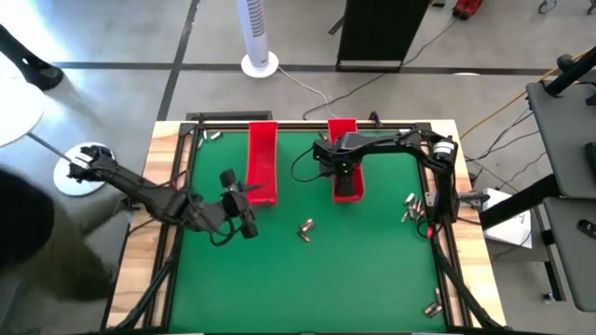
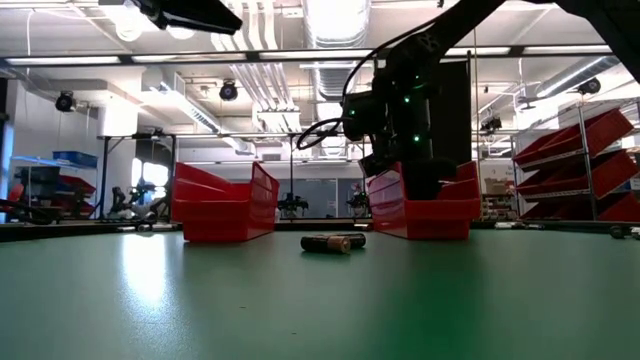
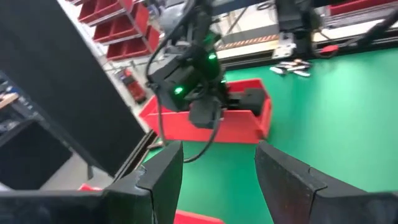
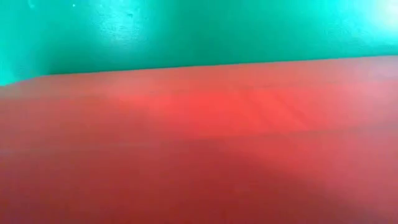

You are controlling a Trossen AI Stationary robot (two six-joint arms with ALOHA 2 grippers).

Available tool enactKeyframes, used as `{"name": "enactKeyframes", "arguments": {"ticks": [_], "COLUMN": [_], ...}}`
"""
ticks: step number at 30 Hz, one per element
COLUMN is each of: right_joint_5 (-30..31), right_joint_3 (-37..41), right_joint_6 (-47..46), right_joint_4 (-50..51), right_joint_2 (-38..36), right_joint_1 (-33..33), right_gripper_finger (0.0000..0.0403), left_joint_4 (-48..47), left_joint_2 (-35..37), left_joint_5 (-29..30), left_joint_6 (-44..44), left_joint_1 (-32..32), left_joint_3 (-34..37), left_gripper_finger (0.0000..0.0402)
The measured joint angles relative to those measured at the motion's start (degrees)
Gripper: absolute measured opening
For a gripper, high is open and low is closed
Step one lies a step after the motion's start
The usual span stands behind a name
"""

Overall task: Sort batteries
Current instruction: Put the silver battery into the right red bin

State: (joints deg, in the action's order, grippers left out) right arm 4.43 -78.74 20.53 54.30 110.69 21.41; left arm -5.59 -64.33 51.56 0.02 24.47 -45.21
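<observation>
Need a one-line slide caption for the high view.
Right gripper over the right red tray; left gripper waits beside the left tray; batteries loose on the green mat.

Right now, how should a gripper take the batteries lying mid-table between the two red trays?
Grip one of the batteries across its round body near mid-length, coming straight down from above. They lie flat on the green mat, close together, so the fingers should straddle just one.
</observation>
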Motion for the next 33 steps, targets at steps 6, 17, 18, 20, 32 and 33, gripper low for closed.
{"name": "enactKeyframes", "arguments": {"ticks": [6,17,18,20,32,33], "right_joint_5": [1.18,3.65,3.61,3.58,11.61,11.67], "right_joint_3": [-0.64,-3.44,-3.45,-3.45,-0.51,0.38], "right_joint_6": [-1.11,-5.94,-6.53,-7.98,-34.85,-37.58], "right_joint_4": [0.94,8.46,8.56,8.67,13.45,13.40], "right_joint_2": [-2.37,-16.65,-18.59,-22.52,-37.83,-38.25], "right_joint_1": [-0.15,-1.42,-1.40,-1.40,2.96,4.09], "right_gripper_finger": [0.0148,0.0205,0.0207,0.0208,0.0203,0.0204], "left_joint_4": [-0.03,0.30,0.41,0.51,2.79,2.85], "left_joint_2": [0.37,0.37,0.37,0.37,0.37,0.37], "left_joint_5": [-0.06,-0.51,-0.52,-0.52,-0.54,-0.56], "left_joint_6": [1.42,1.96,1.98,1.98,1.80,1.72], "left_joint_1": [3.50,4.63,4.64,4.64,4.61,4.61], "left_joint_3": [0.00,0.00,0.02,0.00,0.02,0.02], "left_gripper_finger": [0.0180,0.0180,0.0180,0.0180,0.0180,0.0180]}}
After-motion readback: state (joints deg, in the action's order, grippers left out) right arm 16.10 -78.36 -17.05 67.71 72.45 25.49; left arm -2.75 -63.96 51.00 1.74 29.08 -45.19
